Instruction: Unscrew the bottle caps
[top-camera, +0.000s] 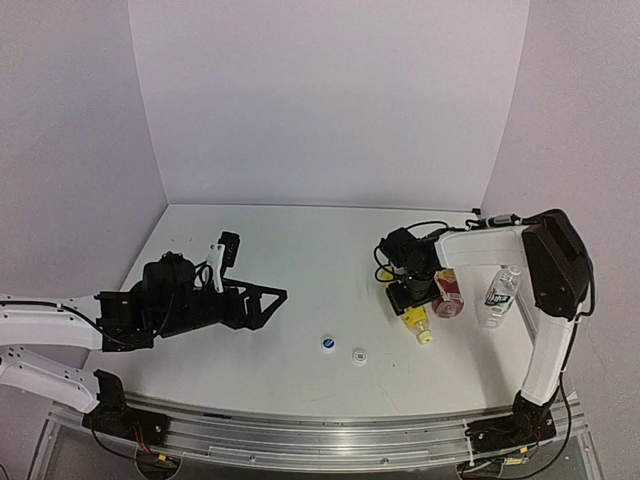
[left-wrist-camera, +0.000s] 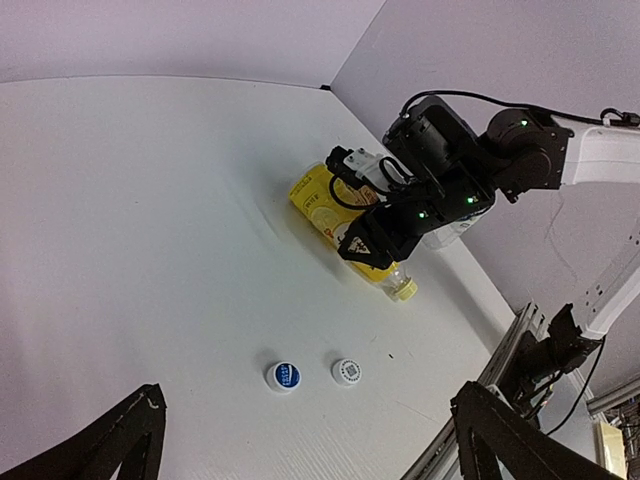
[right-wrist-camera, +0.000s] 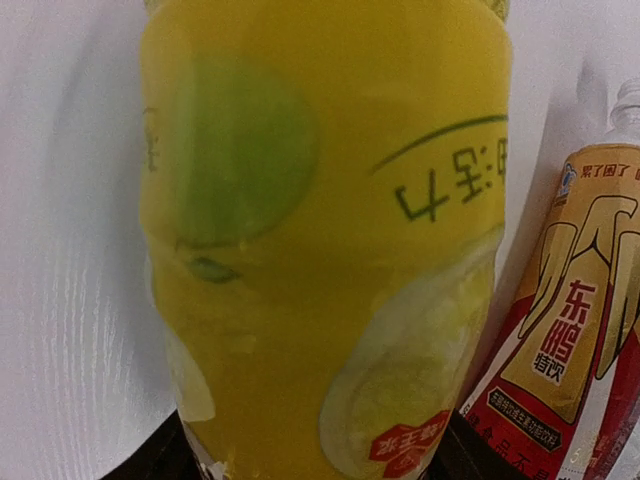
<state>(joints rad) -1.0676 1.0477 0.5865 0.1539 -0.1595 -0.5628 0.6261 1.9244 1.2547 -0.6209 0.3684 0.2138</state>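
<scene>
**Last cap to go: the yellow bottle**

My right gripper (left-wrist-camera: 368, 248) sits over the yellow bottle (left-wrist-camera: 320, 205), which lies on its side on the table (top-camera: 300, 240) at the right, its yellow cap (left-wrist-camera: 405, 290) on and pointing at the near edge. From my wrist, the bottle's body fills the space between the fingers, but I cannot tell whether they are pressing on it or just straddling it. My left gripper (top-camera: 268, 305) hangs spread wide, well apart on the left, holding nothing.

The amber bottle (top-camera: 448, 293) lies just beside the yellow one, and the clear bottle (top-camera: 500, 290) stands upright past it. A blue cap (left-wrist-camera: 284, 376) and a white cap (left-wrist-camera: 346, 371) lie loose near the front, so I judge two bottles done.

Next I need a firm hold on the body, then my left arm must reach over, pinch that small cap squarely and twist without the bottle rolling.
</scene>
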